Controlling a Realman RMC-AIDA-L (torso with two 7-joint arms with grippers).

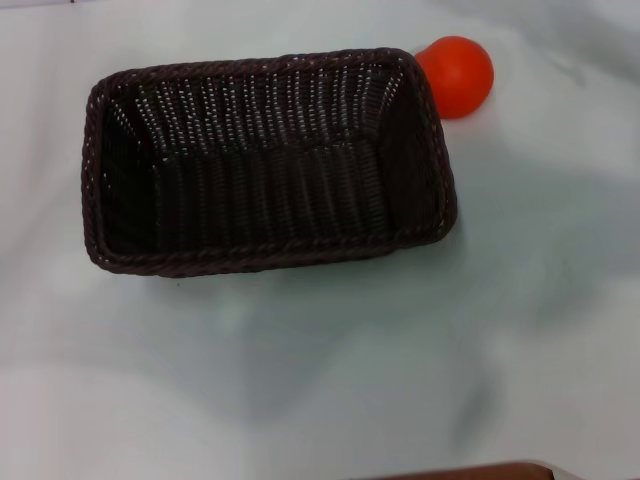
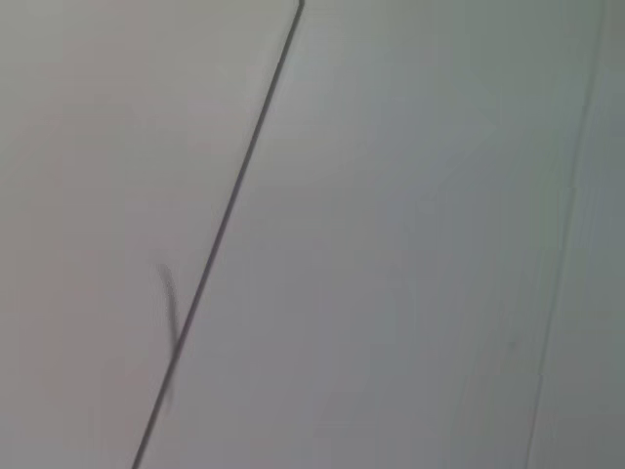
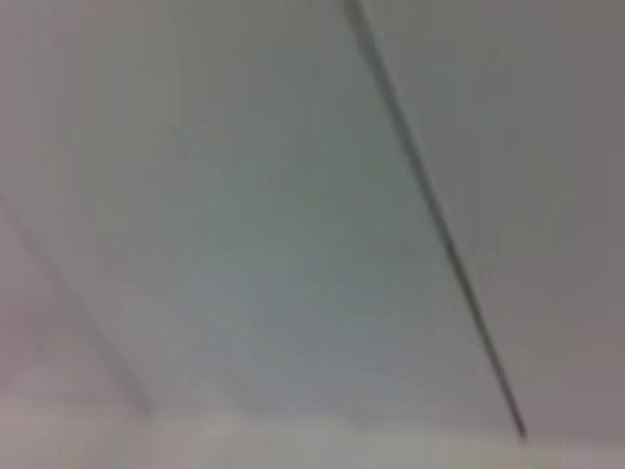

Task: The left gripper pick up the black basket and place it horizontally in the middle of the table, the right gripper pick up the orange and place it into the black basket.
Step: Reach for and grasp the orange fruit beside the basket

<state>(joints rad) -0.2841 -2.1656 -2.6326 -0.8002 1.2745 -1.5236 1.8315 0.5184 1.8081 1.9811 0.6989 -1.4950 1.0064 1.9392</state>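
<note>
From the head camera, the black basket (image 1: 265, 160) sat on the tabletop (image 1: 330, 370), its long side running almost across the view but turned slightly, the right end a little farther than a true horizontal would put it. It lay above the centre of the view, toward 11 o'clock. The orange (image 1: 457, 76) rested at the basket's 1 o'clock corner, touching or all but touching the braided rim, outside the basket. A brown edge strip (image 1: 470, 470) showed at 6 o'clock. Neither claw appeared here, so both arms were outside this view.

The risk, as I judged it, lay in that contact: if the left claw lifted or swung the basket, the corner could nudge the round, glossy fruit and send it rolling off toward 1 o'clock, away from the right arm. The deep sloping walls could also slip from a thin finger hold on the rim and tip the basket.

The left wrist camera showed only pale flat surface crossed by a thin dark line; no finger was visible, so whether the left claw was spread or pressed together could not be told.

The right wrist camera gave the same: pale surface, one dark diagonal line, no fingers, the right claw's state unknown.
</note>
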